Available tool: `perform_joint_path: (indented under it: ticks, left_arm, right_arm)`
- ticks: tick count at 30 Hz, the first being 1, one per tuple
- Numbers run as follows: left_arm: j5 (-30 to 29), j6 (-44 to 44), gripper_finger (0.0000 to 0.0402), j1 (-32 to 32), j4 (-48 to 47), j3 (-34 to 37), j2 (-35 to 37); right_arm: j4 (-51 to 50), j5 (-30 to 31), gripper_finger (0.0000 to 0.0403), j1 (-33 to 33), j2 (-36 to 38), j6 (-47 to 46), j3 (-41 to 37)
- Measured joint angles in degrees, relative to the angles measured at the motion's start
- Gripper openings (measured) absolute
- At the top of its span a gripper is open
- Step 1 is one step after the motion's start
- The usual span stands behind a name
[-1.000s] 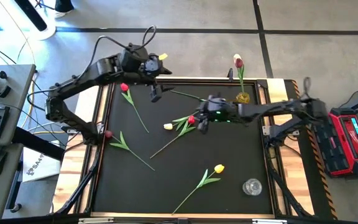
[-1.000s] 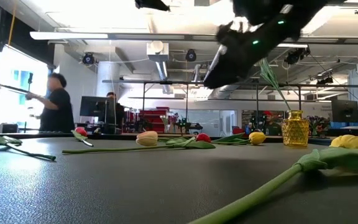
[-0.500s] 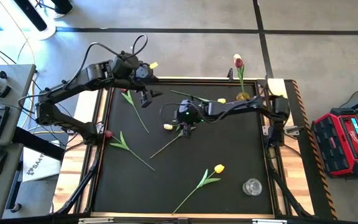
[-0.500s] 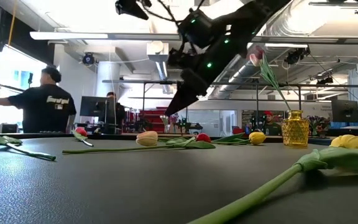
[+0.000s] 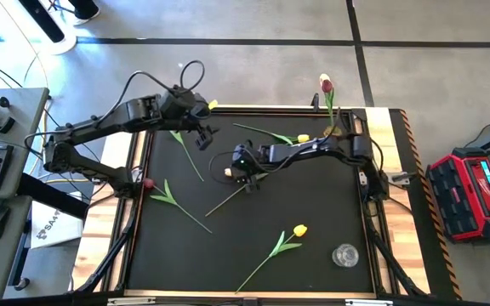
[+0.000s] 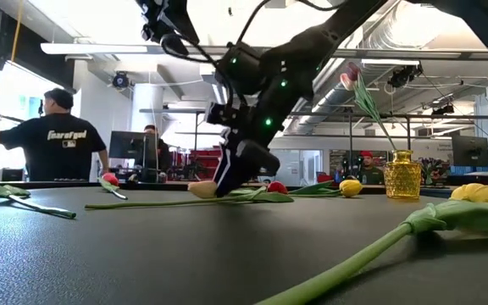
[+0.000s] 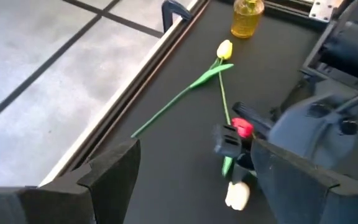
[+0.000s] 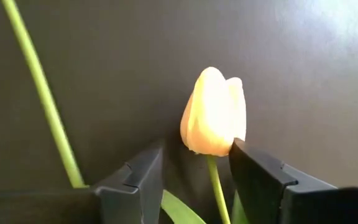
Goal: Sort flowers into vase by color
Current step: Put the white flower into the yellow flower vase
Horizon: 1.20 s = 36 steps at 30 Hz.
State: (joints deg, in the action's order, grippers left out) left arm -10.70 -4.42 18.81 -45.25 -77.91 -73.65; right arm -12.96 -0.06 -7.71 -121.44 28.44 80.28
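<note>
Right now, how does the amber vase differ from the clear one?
The amber vase stands at the far right corner of the table; the clear vase stands at the near right corner. The amber vase holds one dark red tulip; the clear vase shows no flower in it. The amber one is tinted yellow, the clear one colourless. Both are small, upright glass vases on the black mat.
</note>
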Motion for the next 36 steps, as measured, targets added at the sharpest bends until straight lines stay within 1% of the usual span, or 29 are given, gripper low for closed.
perform_joint_path:
  ticks: [7, 13, 15, 20, 23, 26, 27, 32, 36]
  left_arm:
    - [-0.8, -2.6, 0.0293, -1.1, 0.1, 0.0, 0.0]
    - [-1.1, -4.5, 0.0293, -1.8, 0.0, 0.0, 0.0]
    - [-1.1, -4.5, 0.0293, -2.2, 0.0, 0.0, 0.0]
    - [-2.0, -4.5, 0.0293, -2.8, 0.0, 0.0, 0.0]
    - [-2.4, -4.5, 0.0293, -2.8, 0.0, 0.0, 0.0]
    - [-2.4, -4.4, 0.0293, -2.8, 0.0, 0.0, 0.0]
    - [-2.5, -4.0, 0.0293, -2.8, 0.0, 0.0, 0.0]
    - [-4.9, -2.2, 0.0293, -2.8, 0.0, 0.0, 0.0]
    - [-6.2, -0.9, 0.0293, -2.7, 0.2, 0.0, 0.0]
  right_arm:
    - [-1.7, -0.3, 0.0143, -1.0, -0.8, -0.6, -0.2]
    - [-4.1, -1.2, 0.0117, -2.5, -0.6, -7.2, -0.2]
    - [-4.4, -1.3, 0.0107, -2.8, -0.6, -7.7, -0.2]
    - [-4.5, -1.0, 0.0078, -3.7, -0.6, -7.6, -0.1]
    - [-4.5, -0.5, 0.0051, -4.1, -0.6, -9.1, -0.1]
    - [-5.6, -0.2, 0.0013, -4.3, -0.4, -13.1, 0.6]
    - [-5.9, -0.4, 0.0007, -4.3, -0.4, -14.4, 0.9]
    - [-5.5, -2.5, 0.0011, -4.4, 1.6, -26.2, 4.5]
    - [-1.7, 0.0, 0.0003, -5.0, 4.8, -31.5, 5.7]
